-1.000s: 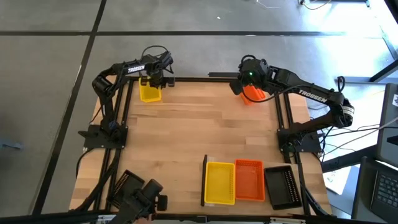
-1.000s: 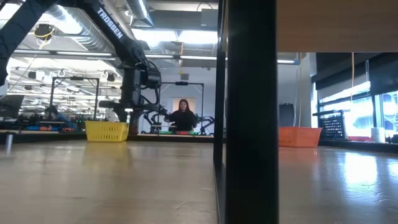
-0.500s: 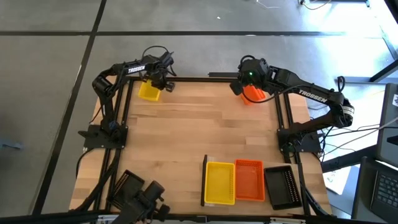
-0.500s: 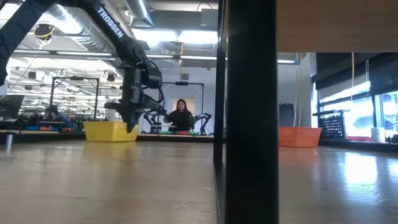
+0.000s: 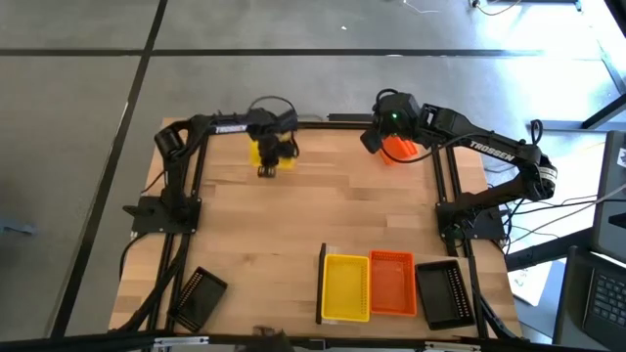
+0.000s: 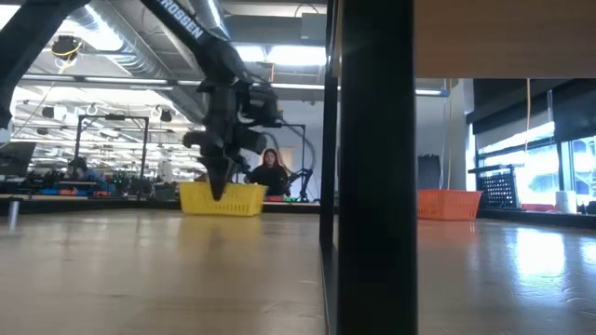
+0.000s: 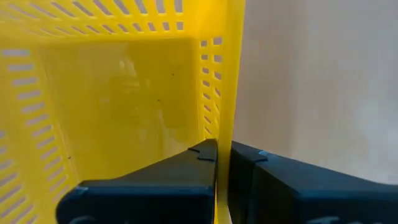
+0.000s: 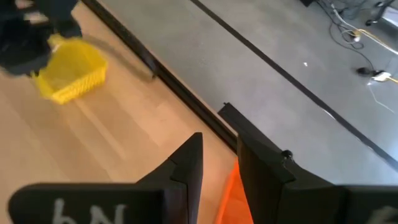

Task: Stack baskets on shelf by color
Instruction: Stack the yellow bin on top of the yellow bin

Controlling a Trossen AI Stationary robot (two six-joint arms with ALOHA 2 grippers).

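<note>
My left gripper (image 5: 266,156) is clamped on the side wall of a small yellow plastic mesh basket (image 5: 262,150), the two dark fingers pinched together with only the thin wall between them, as my wrist view shows. I hold it at the far part of the wooden tabletop (image 5: 293,225), its base looking close to or on the wood in the low view.

The pale wooden shelf (image 5: 391,286) lies at the near edge, towards my right side, so the basket has to travel nearly the whole depth of the table and across. A yellow basket already on the shelf (image 5: 346,287) sits beside the dark upright end piece (image 5: 322,284), with its long axis running far-to-near. I judge mine must be turned to match that axis before it can nest in.

My right gripper (image 5: 387,145) is at the far right corner, part open and empty, held well above an orange mesh basket (image 5: 401,148). It is the nearer arm to the shelf, where an orange basket on the shelf (image 5: 392,284) and a black one (image 5: 443,294) lie beside the yellow.
</note>
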